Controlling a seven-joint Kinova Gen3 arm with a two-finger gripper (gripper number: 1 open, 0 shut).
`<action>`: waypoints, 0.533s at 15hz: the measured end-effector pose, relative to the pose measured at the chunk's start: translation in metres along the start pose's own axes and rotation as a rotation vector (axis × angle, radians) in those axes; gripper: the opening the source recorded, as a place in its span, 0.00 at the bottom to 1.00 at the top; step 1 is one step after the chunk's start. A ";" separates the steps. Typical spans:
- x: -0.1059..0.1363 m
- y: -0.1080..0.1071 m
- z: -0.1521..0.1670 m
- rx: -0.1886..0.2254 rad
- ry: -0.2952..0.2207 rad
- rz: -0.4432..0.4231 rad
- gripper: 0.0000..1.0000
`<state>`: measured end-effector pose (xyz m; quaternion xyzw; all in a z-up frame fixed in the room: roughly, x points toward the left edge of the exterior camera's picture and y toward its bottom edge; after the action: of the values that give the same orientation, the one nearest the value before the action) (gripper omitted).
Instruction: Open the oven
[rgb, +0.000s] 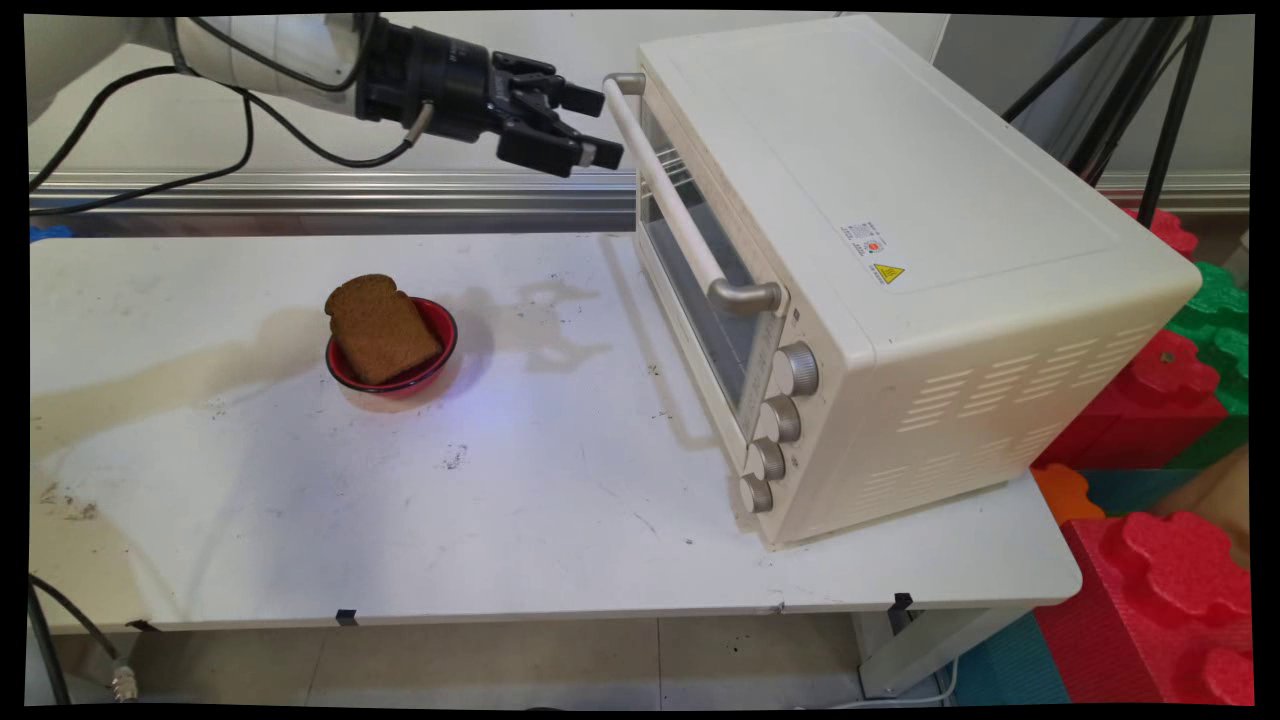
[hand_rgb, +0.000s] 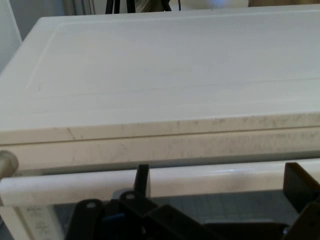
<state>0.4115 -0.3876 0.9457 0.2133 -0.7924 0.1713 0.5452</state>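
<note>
Hovering level, fingers (rgb: 590, 125) spread, at oven handle (rgb: 665, 195).

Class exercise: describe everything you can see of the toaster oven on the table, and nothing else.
The toaster oven is a cream-white box, seemingly painted metal, standing upright on the white table's right side, its corner near the edge. Its glass door is shut, with a long pale bar handle on silvery brackets across the top. Four silvery knobs run down the front; vent slots mark the side, and a warning sticker lies on top. The open gripper hovers at the handle's far end.
</note>
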 end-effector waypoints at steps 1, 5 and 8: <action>0.001 0.000 0.002 0.000 0.002 -0.002 1.00; 0.004 0.001 0.013 0.000 0.008 -0.008 1.00; 0.005 0.001 0.020 0.001 0.010 -0.012 1.00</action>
<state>0.3939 -0.3976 0.9434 0.2172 -0.7884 0.1694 0.5501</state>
